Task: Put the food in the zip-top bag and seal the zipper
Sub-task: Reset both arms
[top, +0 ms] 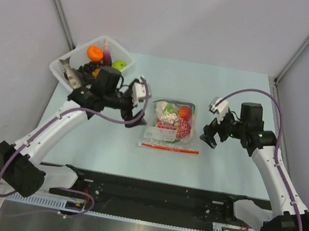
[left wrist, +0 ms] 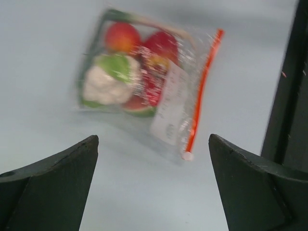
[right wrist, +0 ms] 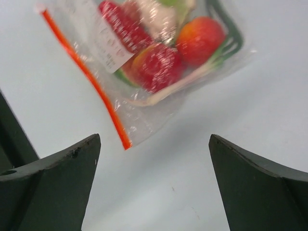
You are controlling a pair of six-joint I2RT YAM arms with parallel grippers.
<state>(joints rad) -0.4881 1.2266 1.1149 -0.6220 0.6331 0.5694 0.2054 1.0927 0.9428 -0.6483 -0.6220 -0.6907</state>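
Observation:
The zip-top bag (top: 170,122) lies flat in the middle of the table with its mouth toward me. Food fills it: red tomatoes (left wrist: 161,43), white cauliflower (left wrist: 103,84) and a green piece (left wrist: 115,65). The red-orange zipper (top: 168,148) runs straight along the near edge. It also shows in the left wrist view as the zipper (left wrist: 202,86) and in the right wrist view as the zipper (right wrist: 86,77). My left gripper (top: 142,113) hovers just left of the bag, open and empty (left wrist: 153,183). My right gripper (top: 207,135) hovers just right of it, also open and empty (right wrist: 154,185).
A white slatted basket (top: 65,65) stands at the back left behind my left arm. It holds an orange (top: 95,53), a purple piece (top: 108,54) and a green piece (top: 119,64). The black rail (top: 153,192) of the arm bases runs along the near edge.

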